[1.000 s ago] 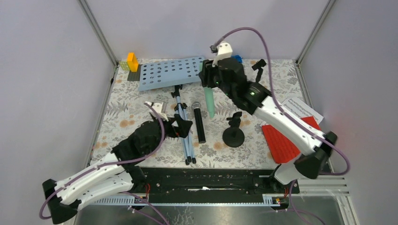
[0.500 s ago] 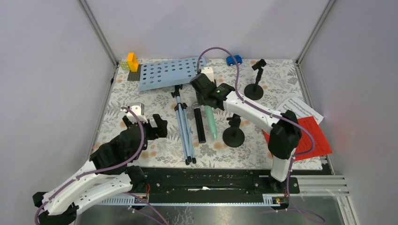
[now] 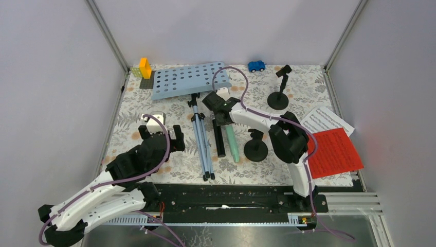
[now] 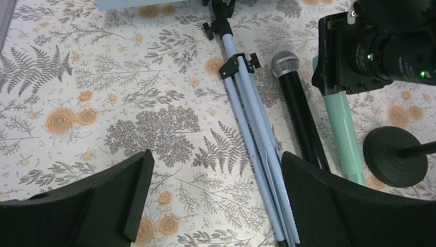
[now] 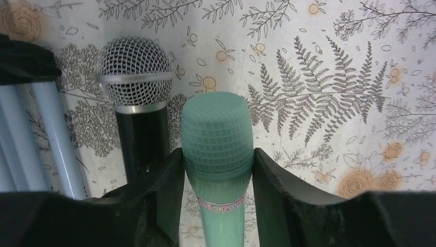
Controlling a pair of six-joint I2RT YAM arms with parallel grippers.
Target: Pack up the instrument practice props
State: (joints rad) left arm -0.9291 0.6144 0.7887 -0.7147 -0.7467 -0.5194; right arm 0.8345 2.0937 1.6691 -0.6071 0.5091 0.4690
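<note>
**Right pincer clasps mint-green mic at its head**

The mint-green microphone (image 5: 218, 139) is held just over the floral table (image 3: 134, 110). Seen from above, its long axis runs 12 to 6 o'clock, head at 12. The right gripper (image 5: 217, 164) sits over that head end, fingers pressed to both sides just below the grille, seemingly gripping it. The black microphone (image 5: 138, 87) lies parallel, just beside it at 9 o'clock, with the tripod legs (image 4: 252, 128) beyond. The left gripper (image 4: 213, 198), spread wide and empty, hovers farther out at 9 o'clock, so the right arm is nearer.
</note>
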